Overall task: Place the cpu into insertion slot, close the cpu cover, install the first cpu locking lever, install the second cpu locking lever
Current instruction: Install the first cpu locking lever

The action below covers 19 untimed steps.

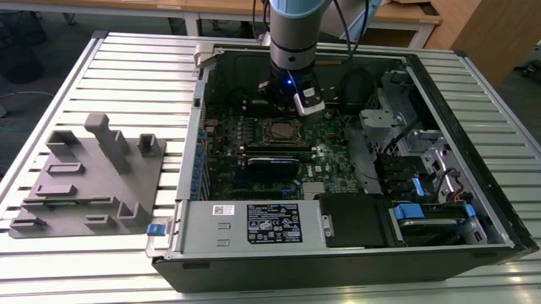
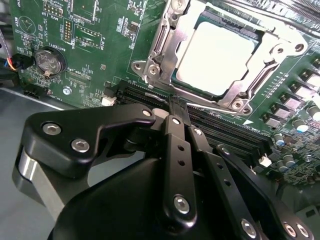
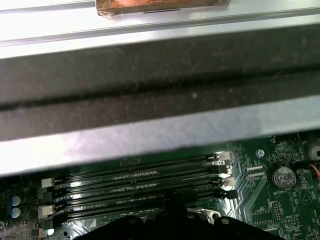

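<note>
Hovering beside the insertion slot [image 2: 220,60], hand [image 2: 176,107] is clenched on nothing; cpu [image 2: 216,56] sits in that slot, cpu cover [image 2: 165,47] framing it, so placement looks done.

one cpu [image 2: 216,57], one coin battery [image 2: 49,61], four memory slots [image 3: 135,182], one pincer [image 2: 177,107].
</note>
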Motion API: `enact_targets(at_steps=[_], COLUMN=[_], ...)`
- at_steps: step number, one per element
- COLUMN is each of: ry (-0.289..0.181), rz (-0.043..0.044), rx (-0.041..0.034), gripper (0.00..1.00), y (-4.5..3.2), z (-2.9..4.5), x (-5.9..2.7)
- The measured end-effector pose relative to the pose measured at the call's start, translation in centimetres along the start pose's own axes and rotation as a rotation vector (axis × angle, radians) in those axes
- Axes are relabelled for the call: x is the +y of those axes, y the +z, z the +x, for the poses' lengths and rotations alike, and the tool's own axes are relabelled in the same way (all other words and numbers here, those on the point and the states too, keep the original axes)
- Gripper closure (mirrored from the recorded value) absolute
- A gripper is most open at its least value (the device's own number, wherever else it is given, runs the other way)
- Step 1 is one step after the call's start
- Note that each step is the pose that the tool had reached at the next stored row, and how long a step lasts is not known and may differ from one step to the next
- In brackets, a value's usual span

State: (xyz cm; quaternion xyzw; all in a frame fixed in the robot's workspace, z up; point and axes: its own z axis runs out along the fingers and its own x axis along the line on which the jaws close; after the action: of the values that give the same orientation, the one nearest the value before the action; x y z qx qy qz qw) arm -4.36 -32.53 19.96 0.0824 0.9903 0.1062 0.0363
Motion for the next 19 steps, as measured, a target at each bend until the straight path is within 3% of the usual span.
enact_targets(at_steps=[3,6,7,11,15,19], ry=[0.0,0.002,0.002,0.001,-0.002,-0.003], rz=[-0.005,-0.0244,-0.0268,-0.0277,-0.03,-0.0314], rx=[-0.0002,0.0016,0.0018,-0.0014,-0.0154,-0.0202], gripper=[0.89,0.89,0.89,0.89,0.89,0.89], y=[0.0,0.0,0.0,0.04,0.1,0.12], z=[0.01,0.01,0.01,0.0,0.08,0.24], x=[-0.01,-0.01,-0.01,-0.06,-0.09,-0.13])
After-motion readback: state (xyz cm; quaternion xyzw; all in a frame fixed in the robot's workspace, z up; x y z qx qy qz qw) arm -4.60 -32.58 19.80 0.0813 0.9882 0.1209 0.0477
